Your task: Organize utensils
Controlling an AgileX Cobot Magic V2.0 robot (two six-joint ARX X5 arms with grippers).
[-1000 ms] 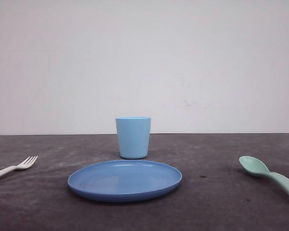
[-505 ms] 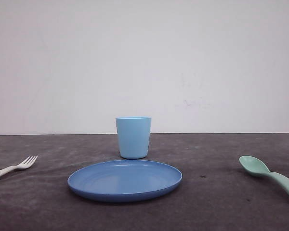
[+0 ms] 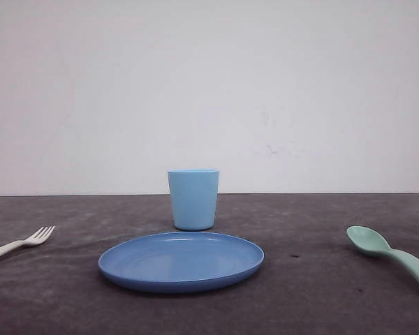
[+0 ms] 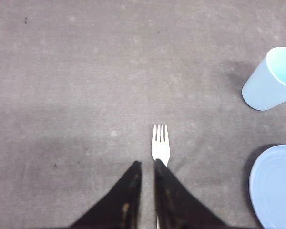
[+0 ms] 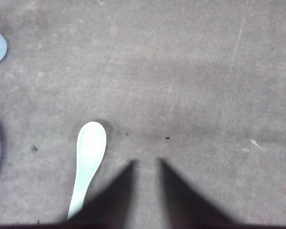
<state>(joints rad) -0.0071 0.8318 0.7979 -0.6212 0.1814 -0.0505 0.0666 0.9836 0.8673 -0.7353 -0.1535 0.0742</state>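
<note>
A white fork (image 3: 28, 241) lies on the dark table at the far left, tines pointing toward the middle. A mint-green spoon (image 3: 391, 255) lies at the far right, bowl toward the middle. In the left wrist view my left gripper (image 4: 147, 163) hovers over the fork (image 4: 160, 145). Its fingers stand a narrow gap apart and hold nothing, and one finger covers the fork's handle. In the right wrist view my right gripper (image 5: 147, 163) is open and empty above bare table, with the spoon (image 5: 88, 164) lying just beside one finger.
A light blue cup (image 3: 193, 199) stands upright at the table's middle, with a round blue plate (image 3: 181, 260) in front of it. The cup (image 4: 271, 78) and plate (image 4: 276, 183) lie off to one side of the fork. A plain white wall rises behind the table.
</note>
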